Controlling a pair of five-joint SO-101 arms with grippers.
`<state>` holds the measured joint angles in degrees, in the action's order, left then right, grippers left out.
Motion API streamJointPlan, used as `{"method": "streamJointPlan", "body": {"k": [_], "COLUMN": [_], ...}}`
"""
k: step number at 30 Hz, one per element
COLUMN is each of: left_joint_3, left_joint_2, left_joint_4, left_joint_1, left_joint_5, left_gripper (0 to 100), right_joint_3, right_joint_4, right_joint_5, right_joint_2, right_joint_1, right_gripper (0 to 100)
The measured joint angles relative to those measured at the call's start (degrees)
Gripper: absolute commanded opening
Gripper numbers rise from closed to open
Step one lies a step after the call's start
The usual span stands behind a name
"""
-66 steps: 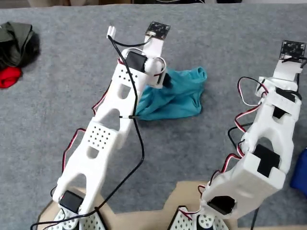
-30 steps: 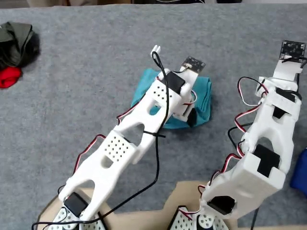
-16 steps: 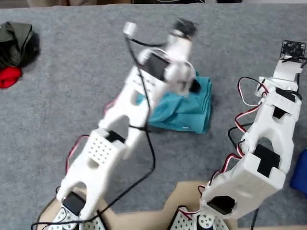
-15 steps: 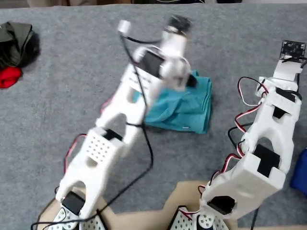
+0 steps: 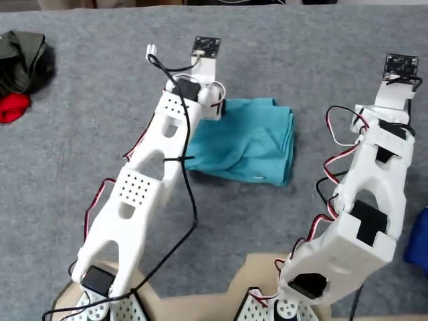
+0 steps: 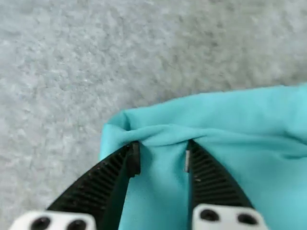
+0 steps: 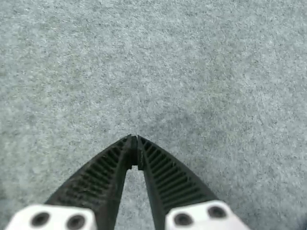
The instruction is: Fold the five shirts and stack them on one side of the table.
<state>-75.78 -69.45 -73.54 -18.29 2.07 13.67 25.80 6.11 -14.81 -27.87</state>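
A grey felt-covered table is seen from above. The left arm is stretched from 7 o'clock toward the middle, and the right arm is extended along the 3 o'clock side, well apart from it. A teal shirt, folded into a rough rectangle, is laid just toward 2 o'clock of the table's centre, between the two arms. A dark shirt is bunched at the 10 o'clock corner, with a red shirt touching it at its 6 o'clock side. A strip of blue cloth is cut off at the 4 o'clock edge. The left gripper is placed at the teal shirt's 10 o'clock corner, its jaws held narrowly apart astride a raised fold. The right gripper is kept over bare felt, its tips pressed together.
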Motion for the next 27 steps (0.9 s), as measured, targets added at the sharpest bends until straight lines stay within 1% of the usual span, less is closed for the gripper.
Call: {"method": "streamJointPlan", "body": {"k": [6,16,19,22,24,27], "left_joint_3": [-2.02,-2.02,-2.02,-2.29,-4.57,-10.37], "left_joint_2": [-1.14,-1.14,-1.14,-1.14,-1.23,-1.05], "left_joint_4": [0.62,0.62,0.62,0.62,-1.05,-6.24], "left_joint_1": [2.55,5.10,5.10,5.10,4.57,3.87], "left_joint_5": [-3.60,-4.75,-4.75,-4.75,-4.75,-4.75], "left_gripper": [8,7,7,7,11,23], "right_joint_3": [0.00,0.00,0.00,-0.26,-2.11,-5.54], "right_joint_4": [0.00,0.00,0.26,3.08,6.77,13.27], "right_joint_5": [0.00,0.00,1.93,4.31,6.95,9.67], "right_joint_2": [0.00,0.00,0.00,0.00,0.00,0.09], "right_joint_1": [0.00,0.00,1.23,3.78,6.07,9.76], "right_gripper": [0.9,0.9,0.9,0.9,0.9,0.9]}}
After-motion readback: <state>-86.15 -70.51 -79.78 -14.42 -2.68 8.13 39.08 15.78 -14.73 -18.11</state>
